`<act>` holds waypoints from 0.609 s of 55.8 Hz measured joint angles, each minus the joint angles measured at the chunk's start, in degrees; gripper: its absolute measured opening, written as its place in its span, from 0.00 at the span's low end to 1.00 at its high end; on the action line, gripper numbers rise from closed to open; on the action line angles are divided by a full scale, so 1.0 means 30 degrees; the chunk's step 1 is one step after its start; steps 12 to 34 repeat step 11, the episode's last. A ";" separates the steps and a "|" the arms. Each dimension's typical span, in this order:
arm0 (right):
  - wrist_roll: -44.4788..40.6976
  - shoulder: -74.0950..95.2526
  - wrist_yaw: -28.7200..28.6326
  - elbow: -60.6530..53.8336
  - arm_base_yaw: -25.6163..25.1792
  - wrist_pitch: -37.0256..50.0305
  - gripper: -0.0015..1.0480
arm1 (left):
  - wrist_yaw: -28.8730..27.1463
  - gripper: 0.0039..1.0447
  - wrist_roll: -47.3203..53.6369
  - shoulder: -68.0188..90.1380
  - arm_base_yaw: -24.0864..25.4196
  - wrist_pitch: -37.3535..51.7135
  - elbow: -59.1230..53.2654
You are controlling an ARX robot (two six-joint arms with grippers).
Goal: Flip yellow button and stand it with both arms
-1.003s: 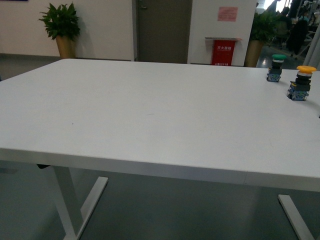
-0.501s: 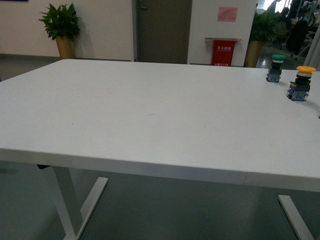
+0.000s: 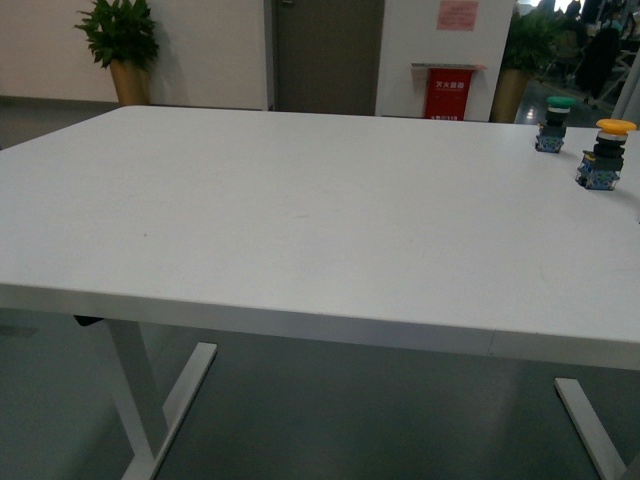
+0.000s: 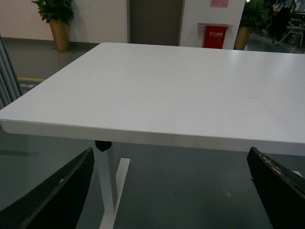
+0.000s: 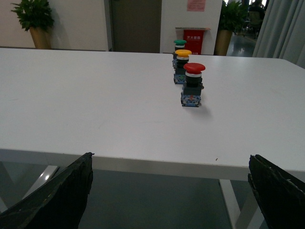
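The yellow button (image 3: 605,153) stands upright at the far right of the white surface (image 3: 300,210), its flat yellow cap on top, black collar below that, and the blue-grey block resting on the surface, so its long axis runs vertically and the cap faces up. A green-capped button (image 3: 553,123) stands upright just beyond it, a little to the left and apart from it. In the right wrist view a red-capped button (image 5: 192,86) stands nearer than the yellow button (image 5: 181,67), with the green-capped button (image 5: 179,44) farthest, the 3 forming a row running away from the camera; whether neighbours touch cannot be told.

The left pincer (image 4: 167,191) shows only as 2 dark fingers (image 4: 57,195) at the edges of its wrist view, spread wide apart with nothing between them, below the near edge of the surface (image 4: 143,86). The right pincer (image 5: 167,191) looks the same: fingers (image 5: 62,195) wide apart, holding nothing, low in front of the surface edge, well apart from the buttons.

A potted plant (image 3: 122,50), a grey door (image 3: 328,55) and a red box (image 3: 448,92) stand beyond the surface.
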 joint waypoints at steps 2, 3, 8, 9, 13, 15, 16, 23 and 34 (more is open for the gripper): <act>0.0000 0.0000 0.0000 0.0000 0.0000 0.0000 0.93 | 0.0000 0.94 0.0000 0.0000 0.0000 0.0000 0.0007; 0.0000 0.0000 0.0000 0.0000 0.0000 0.0000 0.93 | 0.0000 0.94 0.0000 0.0000 0.0000 0.0000 0.0007; 0.0000 0.0000 0.0007 0.0000 0.0000 0.0000 0.93 | 0.0000 0.94 0.0000 0.0000 0.0000 0.0000 0.0007; 0.0000 0.0000 0.0007 0.0000 0.0000 -0.0007 0.93 | 0.0000 0.94 0.0000 0.0000 0.0000 0.0000 0.0007; 0.0000 0.0000 0.0000 0.0000 0.0000 -0.0007 0.93 | 0.0000 0.94 0.0000 0.0000 0.0000 0.0000 0.0007; 0.0000 0.0000 0.0000 0.0000 0.0000 -0.0007 0.93 | 0.0000 0.94 0.0000 0.0000 0.0000 0.0000 0.0007; 0.0000 0.0000 0.0000 0.0000 0.0000 -0.0007 0.93 | 0.0000 0.94 0.0000 0.0000 0.0000 0.0000 0.0007; 0.0000 0.0000 0.0000 0.0000 0.0000 -0.0007 0.93 | 0.0000 0.94 0.0000 0.0000 0.0000 0.0000 0.0007; 0.0000 0.0000 0.0000 0.0000 0.0000 -0.0007 0.93 | 0.0000 0.94 0.0000 0.0000 0.0000 0.0000 0.0007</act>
